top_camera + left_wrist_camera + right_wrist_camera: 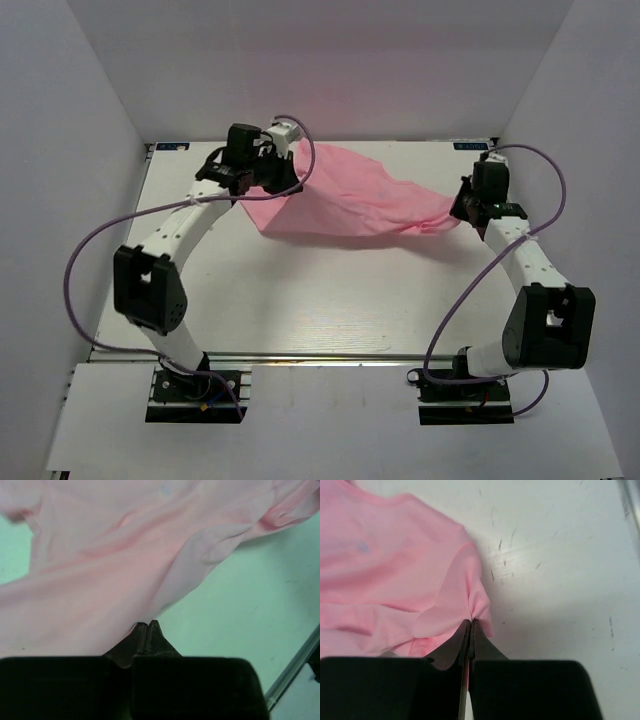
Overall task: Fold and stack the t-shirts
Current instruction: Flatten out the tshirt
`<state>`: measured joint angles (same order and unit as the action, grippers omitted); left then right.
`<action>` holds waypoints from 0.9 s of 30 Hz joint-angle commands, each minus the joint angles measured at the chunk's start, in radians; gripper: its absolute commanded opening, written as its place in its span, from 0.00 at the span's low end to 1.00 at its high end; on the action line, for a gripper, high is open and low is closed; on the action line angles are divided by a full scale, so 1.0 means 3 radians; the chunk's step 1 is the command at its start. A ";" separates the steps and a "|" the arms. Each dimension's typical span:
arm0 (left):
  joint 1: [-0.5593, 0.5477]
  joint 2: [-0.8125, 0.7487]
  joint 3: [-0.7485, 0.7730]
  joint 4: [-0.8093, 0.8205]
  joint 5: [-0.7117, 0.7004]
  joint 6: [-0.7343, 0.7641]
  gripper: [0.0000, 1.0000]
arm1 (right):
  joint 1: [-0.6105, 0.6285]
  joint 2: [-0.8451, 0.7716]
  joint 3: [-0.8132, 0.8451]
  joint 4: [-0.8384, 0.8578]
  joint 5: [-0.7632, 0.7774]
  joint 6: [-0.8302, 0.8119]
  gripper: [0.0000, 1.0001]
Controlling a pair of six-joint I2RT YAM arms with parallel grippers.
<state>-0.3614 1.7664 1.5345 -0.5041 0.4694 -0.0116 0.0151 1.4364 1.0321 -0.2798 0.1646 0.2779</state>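
The light pink t-shirt [350, 200] hangs stretched between my two grippers over the far part of the table. My left gripper [285, 185] is shut on its left edge; in the left wrist view the fabric [100, 570] spreads out from the closed fingertips [146, 626]. My right gripper [462, 212] is shut on its right corner; in the right wrist view a pinched fold of the shirt [395, 570] is held between the closed fingertips [471, 623]. The shirt's lower edge sags down to the table.
The white table [330, 300] has white walls at the back and both sides. A metal rail [300, 357] runs along the near edge. Purple cables [90, 250] loop off both arms.
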 commanded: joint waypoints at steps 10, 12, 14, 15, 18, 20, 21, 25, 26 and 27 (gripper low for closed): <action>0.0151 -0.1408 -0.0166 -0.0027 -0.0714 -0.0559 0.00 | -0.0004 -0.0467 0.0705 0.0099 0.0842 -0.0220 0.00; 0.0182 -0.1506 -0.0094 -0.0068 -0.0894 -0.0595 0.00 | -0.0009 -0.0518 0.0854 0.0099 0.0893 -0.0287 0.00; 0.0182 -0.1633 -0.0002 -0.0018 -0.1043 -0.0595 0.00 | -0.0117 -0.0575 0.1084 0.0099 0.0807 -0.0389 0.00; 0.0182 -0.1664 0.0074 -0.0017 -0.1089 -0.0595 0.00 | -0.0112 -0.0605 0.1146 0.0099 0.0756 -0.0440 0.00; 0.0182 -0.1731 0.0258 0.0013 -0.1089 -0.0488 0.00 | -0.0112 -0.0754 0.1391 0.0109 0.0592 -0.0568 0.00; 0.0182 -0.1731 0.0412 -0.0058 -0.1089 -0.0458 0.00 | -0.0112 -0.0866 0.1616 0.0120 0.0475 -0.0685 0.00; 0.0182 -0.1731 0.0559 -0.0088 -0.1089 -0.0402 0.00 | -0.0107 -0.0902 0.1672 0.0130 0.0297 -0.0732 0.00; 0.0182 -0.1761 0.0887 -0.0124 -0.1258 -0.0330 0.00 | -0.0106 -0.1137 0.2045 0.0109 0.0086 -0.0890 0.00; 0.0182 -0.1797 0.0959 -0.0125 -0.1303 -0.0299 0.00 | -0.0101 -0.1198 0.2142 0.0115 0.0055 -0.0906 0.00; 0.0182 -0.1797 0.1096 -0.0125 -0.1349 -0.0299 0.00 | -0.0106 -0.1254 0.2224 0.0140 0.0045 -0.1058 0.00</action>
<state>-0.3172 1.2926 1.7714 -0.5312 0.1532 -0.1364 -0.0006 1.1141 1.6154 -0.2878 0.2028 0.0593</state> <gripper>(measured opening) 0.015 0.008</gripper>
